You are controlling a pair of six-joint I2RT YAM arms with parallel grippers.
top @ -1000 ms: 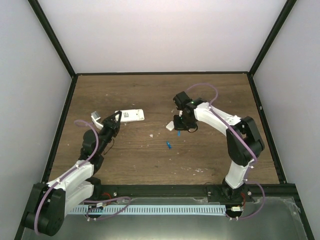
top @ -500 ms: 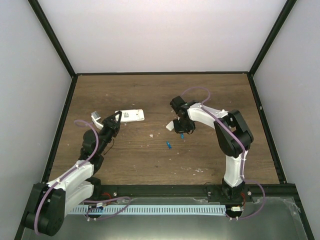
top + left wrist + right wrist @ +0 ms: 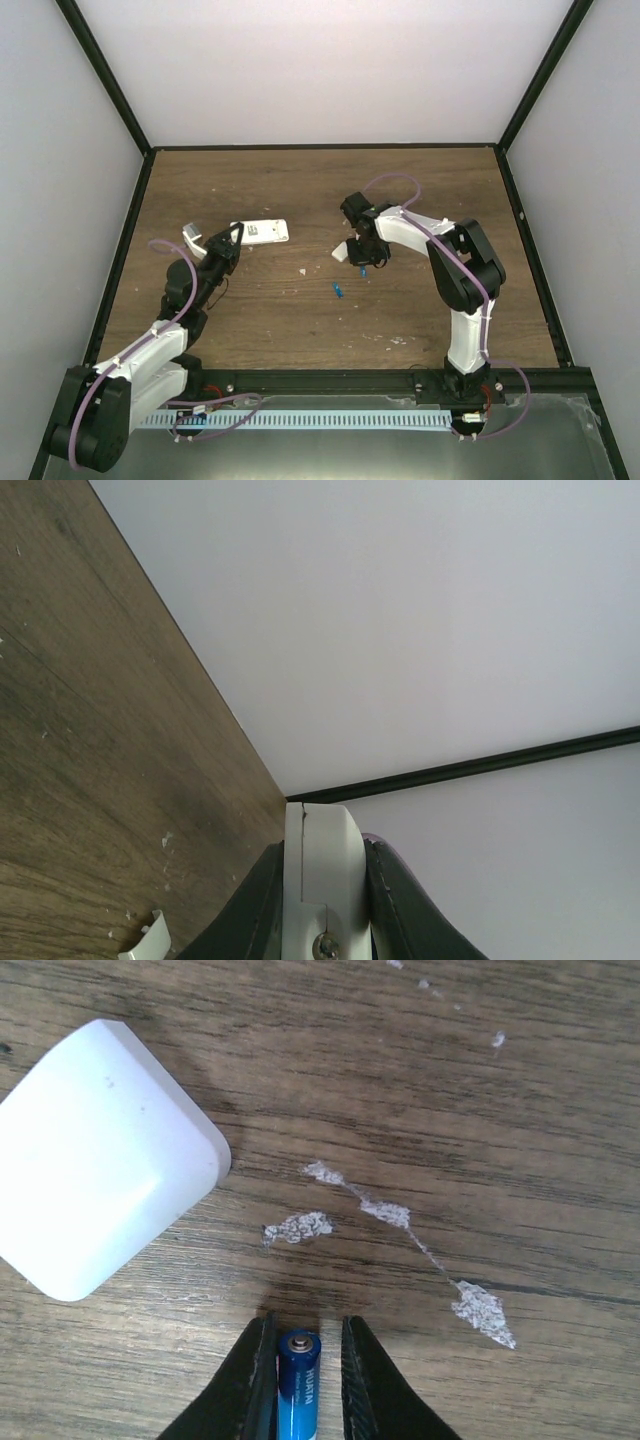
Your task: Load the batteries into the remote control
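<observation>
Spanning the top view, brown worktop (image 3: 300, 190); left gripper (image 3: 232, 240) clenched on one end of the white remote control (image 3: 266, 231), left of centre. Right gripper (image 3: 305, 1325), near centre, is slightly parted around one blue battery (image 3: 298, 1385), with a thin gap on one side and the white square cover (image 3: 95, 1155) at upper left of the wrist view. Second blue battery (image 3: 338, 290) lies loose just below, apart from both grippers.

A dark brown wood-grain tabletop (image 3: 300, 190) fills the middle of the overhead view, marked with pale flecks and white scratches (image 3: 385, 1210). Plain pale walls (image 3: 320, 60) rise at the top, left and right, edged by black frame bars (image 3: 112, 90). A grey metal ledge (image 3: 560, 430) runs along the bottom. The light is soft and even.
</observation>
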